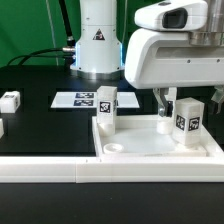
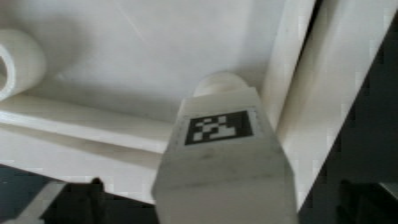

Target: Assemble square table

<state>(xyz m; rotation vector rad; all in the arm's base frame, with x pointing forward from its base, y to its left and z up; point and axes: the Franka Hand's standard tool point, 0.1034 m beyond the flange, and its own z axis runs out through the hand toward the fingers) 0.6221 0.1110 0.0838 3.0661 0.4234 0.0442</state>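
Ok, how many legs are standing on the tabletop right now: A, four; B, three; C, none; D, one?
B: the left leg and the right leg, named by the exterior view's sides, and a third leg partly hidden by the gripper stand upright on the tabletop, while a loose leg lies off it.

White rimmed tabletop (image 1: 150,150) lies flat. Tagged leg 1 (image 1: 106,110), leg 2 and leg 3 (image 1: 187,120) stand upright on it; leg 4 (image 1: 10,100) lies apart from it.
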